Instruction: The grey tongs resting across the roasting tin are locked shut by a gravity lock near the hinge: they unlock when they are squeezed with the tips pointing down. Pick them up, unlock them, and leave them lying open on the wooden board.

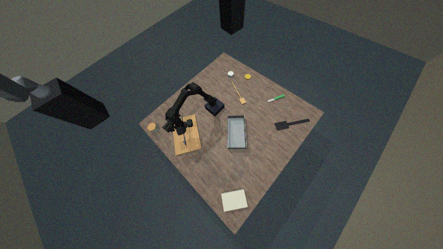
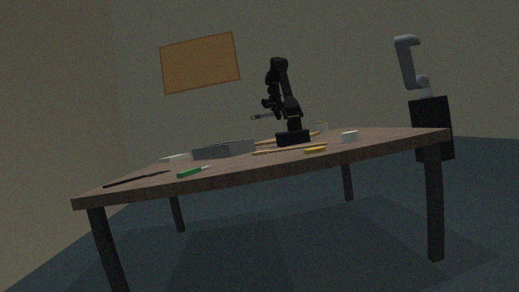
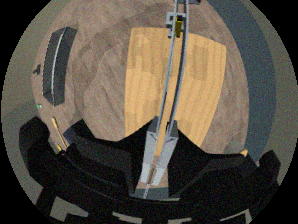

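Pincer grips grey tongs (unlabelled) above wooden board.

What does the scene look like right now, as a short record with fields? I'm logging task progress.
tool: shut on the grey tongs
grey tongs: held in the air over the wooden board, roughly level
wooden board: beneath the tongs, nothing resting on it
roasting tin: beside the board, tongs no longer across it
release: not yet done
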